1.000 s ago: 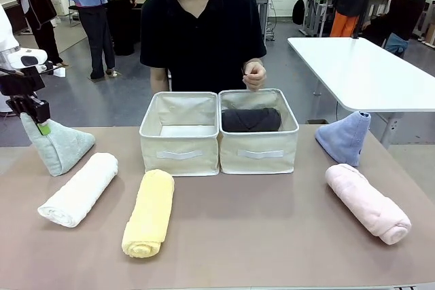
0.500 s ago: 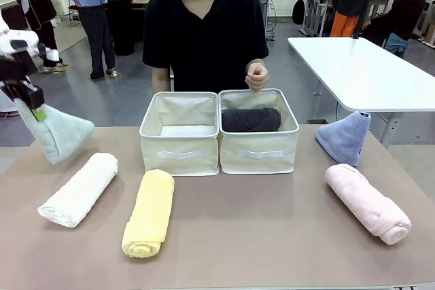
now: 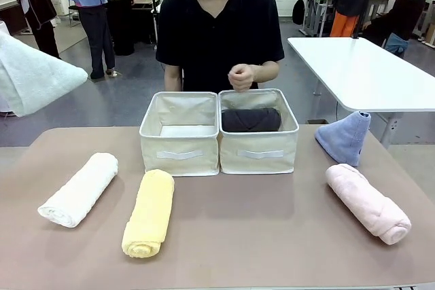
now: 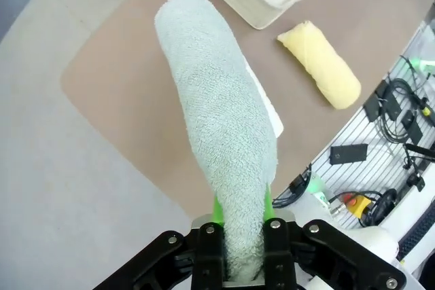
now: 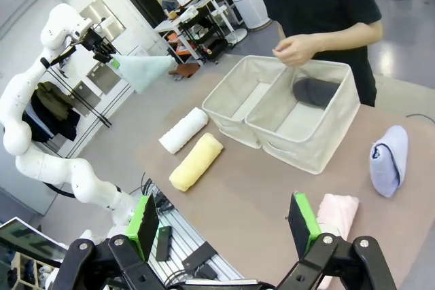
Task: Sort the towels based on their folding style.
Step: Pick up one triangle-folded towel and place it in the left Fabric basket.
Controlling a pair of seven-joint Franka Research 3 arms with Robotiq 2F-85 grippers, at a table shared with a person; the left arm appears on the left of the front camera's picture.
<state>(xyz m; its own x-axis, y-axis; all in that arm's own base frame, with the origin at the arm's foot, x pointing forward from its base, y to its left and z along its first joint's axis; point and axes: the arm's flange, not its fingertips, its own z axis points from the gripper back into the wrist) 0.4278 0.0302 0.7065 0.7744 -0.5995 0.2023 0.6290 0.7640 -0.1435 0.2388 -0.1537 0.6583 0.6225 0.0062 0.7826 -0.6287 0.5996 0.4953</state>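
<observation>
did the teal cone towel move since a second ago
Yes. The teal cone towel has lifted upward, now well above the white rolled towel it stood beside.

The left arm [image 5: 37,93] is glossy white, built of rounded tubular links with bulging joints. The left gripper [image 4: 242,208] has a black angular body with silver screw heads at six o'clock and bright green pads [image 4: 217,210]. The right gripper [image 5: 223,216] has black linkage fingers with round pivot pins and green tips. The person [image 3: 217,32] wears a black short-sleeved collared shirt.
</observation>
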